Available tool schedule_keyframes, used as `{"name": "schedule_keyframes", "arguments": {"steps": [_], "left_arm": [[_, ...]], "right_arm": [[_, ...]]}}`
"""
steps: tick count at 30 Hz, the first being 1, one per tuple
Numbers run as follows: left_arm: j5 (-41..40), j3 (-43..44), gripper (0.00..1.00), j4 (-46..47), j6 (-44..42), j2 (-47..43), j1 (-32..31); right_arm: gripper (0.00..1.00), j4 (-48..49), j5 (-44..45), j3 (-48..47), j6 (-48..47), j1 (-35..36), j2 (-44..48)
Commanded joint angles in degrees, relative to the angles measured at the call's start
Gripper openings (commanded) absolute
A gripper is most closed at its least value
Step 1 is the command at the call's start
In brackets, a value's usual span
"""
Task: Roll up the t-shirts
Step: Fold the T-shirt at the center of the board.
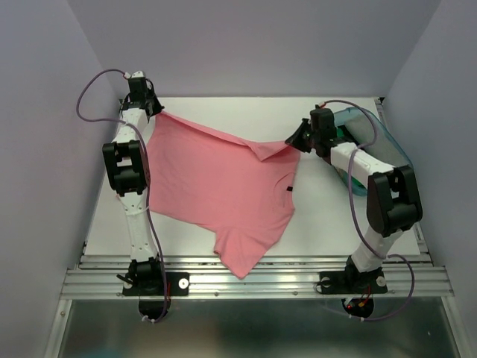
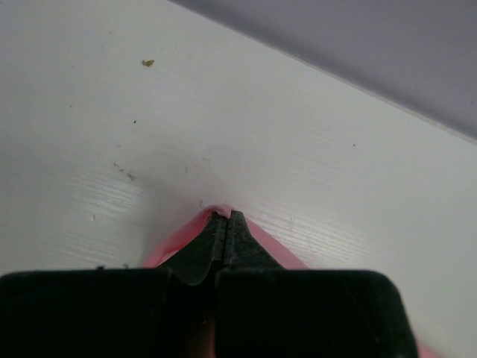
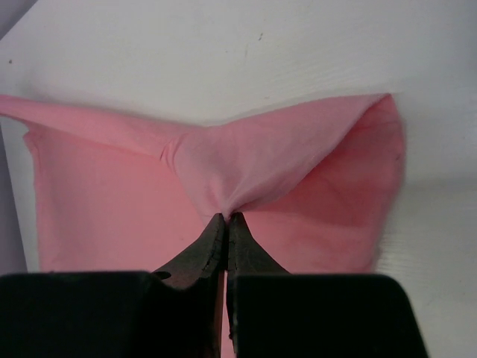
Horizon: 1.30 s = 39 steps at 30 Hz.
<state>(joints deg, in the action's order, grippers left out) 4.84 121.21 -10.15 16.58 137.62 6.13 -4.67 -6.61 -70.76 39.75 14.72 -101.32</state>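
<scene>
A salmon-pink t-shirt (image 1: 216,194) lies spread on the white table, one sleeve hanging toward the near edge, a small dark neck label (image 1: 286,192) showing. My left gripper (image 1: 155,112) is at the far left, shut on a corner of the t-shirt (image 2: 175,237); its jaws (image 2: 225,215) pinch the pink cloth. My right gripper (image 1: 295,142) is at the right, shut on a pinch of the shirt's edge (image 3: 246,160), which rises in a stretched fold to the fingertips (image 3: 226,217). The cloth runs taut between both grippers.
A translucent teal plastic tub (image 1: 373,142) stands at the right edge of the white table (image 1: 320,216), behind the right arm. Grey walls close in the back and sides. A metal rail (image 1: 253,280) runs along the near edge.
</scene>
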Motion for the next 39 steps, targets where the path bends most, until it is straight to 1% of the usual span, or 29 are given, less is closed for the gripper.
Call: {"name": "schedule_keyframes", "arguments": {"steps": [1, 7, 16, 25, 28, 31, 32, 37, 39], "left_arm": [[-0.8, -0.2, 0.00, 0.2, -2.3, -4.0, 0.5], [-1.7, 0.3, 0.00, -1.0, -3.3, -2.7, 0.8], [-2.0, -0.5, 0.00, -2.2, -4.4, -3.3, 2.2], [-2.1, -1.6, 0.00, -2.5, -4.8, -3.9, 2.5], [-1.9, -2.2, 0.00, -3.2, -4.7, -4.7, 2.5], [-1.9, -4.0, 0.00, -3.6, -4.3, -6.0, 2.5], [-1.9, -5.7, 0.00, -3.5, -4.2, -7.3, 2.5], [-2.1, -11.2, 0.00, -2.2, -3.7, -11.2, 2.5], [-2.1, -12.0, 0.00, -2.2, -3.7, -11.8, 2.5]], "right_arm": [[0.01, 1.9, -1.0, 1.7, 2.1, 2.0, 4.3], [0.01, 1.9, -0.2, 4.6, 3.4, 3.9, 6.7], [0.01, 1.2, -0.7, 9.1, 3.3, 4.4, 11.0], [0.01, 0.2, -2.0, 9.6, 3.3, 4.4, 12.9], [0.01, 0.2, -1.7, 10.6, 4.0, 5.8, 13.8], [0.01, 0.2, -0.6, 11.9, 4.7, 7.1, 14.8], [0.01, 0.2, -0.4, 12.5, 5.0, 7.6, 15.1], [0.01, 0.5, 0.4, 14.8, 5.8, 8.1, 16.0], [0.01, 0.4, 0.5, 15.2, 5.6, 8.1, 16.3]]}}
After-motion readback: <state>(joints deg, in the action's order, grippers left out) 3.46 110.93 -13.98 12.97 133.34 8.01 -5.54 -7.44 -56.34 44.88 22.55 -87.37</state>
